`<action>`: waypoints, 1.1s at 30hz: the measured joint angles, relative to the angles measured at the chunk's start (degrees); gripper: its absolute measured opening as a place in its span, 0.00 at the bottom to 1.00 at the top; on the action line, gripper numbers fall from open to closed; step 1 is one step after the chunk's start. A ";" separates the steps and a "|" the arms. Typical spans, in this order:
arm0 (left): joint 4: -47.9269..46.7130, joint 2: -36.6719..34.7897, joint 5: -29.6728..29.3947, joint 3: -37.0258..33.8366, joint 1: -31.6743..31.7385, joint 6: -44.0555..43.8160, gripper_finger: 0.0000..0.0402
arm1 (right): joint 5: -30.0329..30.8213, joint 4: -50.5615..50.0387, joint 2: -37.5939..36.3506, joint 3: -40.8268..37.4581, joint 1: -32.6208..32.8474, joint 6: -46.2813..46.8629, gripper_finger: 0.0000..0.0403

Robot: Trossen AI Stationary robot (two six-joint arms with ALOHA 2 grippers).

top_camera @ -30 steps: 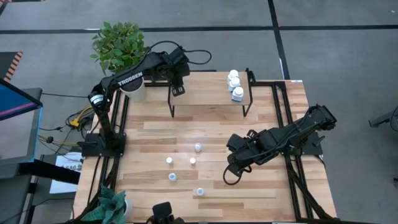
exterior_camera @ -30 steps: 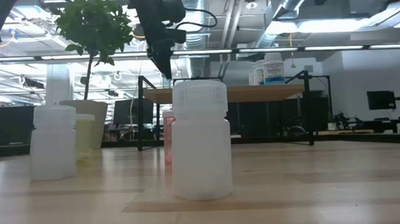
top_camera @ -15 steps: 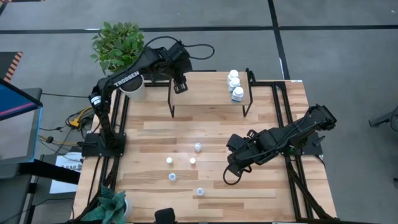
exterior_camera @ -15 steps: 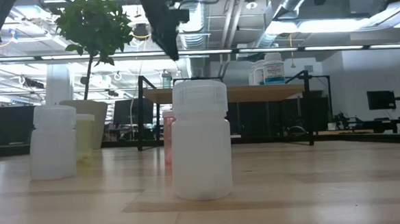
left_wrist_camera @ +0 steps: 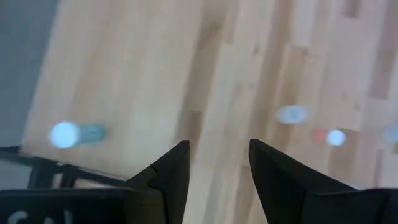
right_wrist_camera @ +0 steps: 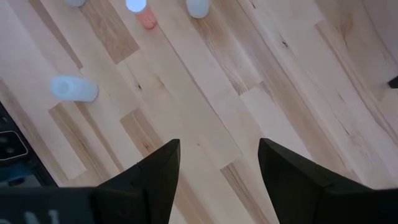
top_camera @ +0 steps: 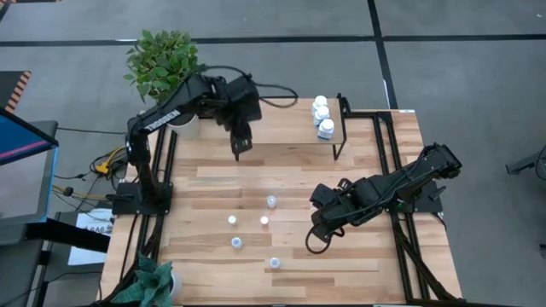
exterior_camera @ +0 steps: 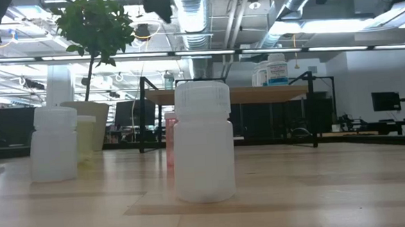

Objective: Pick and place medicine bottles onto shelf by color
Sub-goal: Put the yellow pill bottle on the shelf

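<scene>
Left gripper: the left gripper [top_camera: 242, 147] hangs in the air over the left end of the shelf [top_camera: 286, 119], its arm reaching in from the plant pot [top_camera: 182, 124] corner; in its wrist view the fingers [left_wrist_camera: 171, 180] stand apart with bare wood between them, released and carrying nothing
Right gripper: the right gripper [top_camera: 317, 232] waits well above the table [top_camera: 375, 256] on the right side; its two fingers [right_wrist_camera: 155, 180] are spread with nothing between them
Shelf: small rack with a light wood top and thin black legs at the far edge of the table, directly under and to the right of the left gripper
Bottles on shelf: three white bottles [top_camera: 322, 115] stand in a tight row at the right end of the shelf, well apart from the left gripper
Bottles on table: five small bottles [top_camera: 252, 232] are scattered on the table, nearer the camera side than the left gripper and to the left of the right gripper; closest to the right gripper are the one at [top_camera: 271, 202] and the one at [top_camera: 275, 263]
Low view: a white bottle [exterior_camera: 204, 142] stands upright close to the camera, a pinkish vial [exterior_camera: 170, 139] partly hidden behind it; another white bottle [exterior_camera: 54, 144] stands off to one side with a yellowish vial [exterior_camera: 86, 139] just beside it
Plant: a leafy plant [top_camera: 162, 61] stands at the far left corner, behind the left arm
</scene>
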 joint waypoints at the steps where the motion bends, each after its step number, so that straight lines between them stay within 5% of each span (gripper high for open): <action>1: -0.16 -0.28 0.12 -0.09 -1.05 -0.52 0.38 | -0.03 0.07 0.01 0.00 0.00 -0.02 0.59; 16: -0.19 -2.92 -0.57 -1.63 -21.38 -15.61 0.38 | -0.94 -6.88 -0.01 0.02 1.22 -14.32 0.59; 22: -0.21 -2.59 -6.40 -1.65 -28.21 -20.17 0.38 | -1.20 -8.77 -0.43 -2.81 6.68 -17.73 0.59; 33: -0.19 -2.87 -10.57 -1.65 -34.89 -25.96 0.38 | -0.28 -3.73 -12.41 -17.46 20.59 4.61 0.59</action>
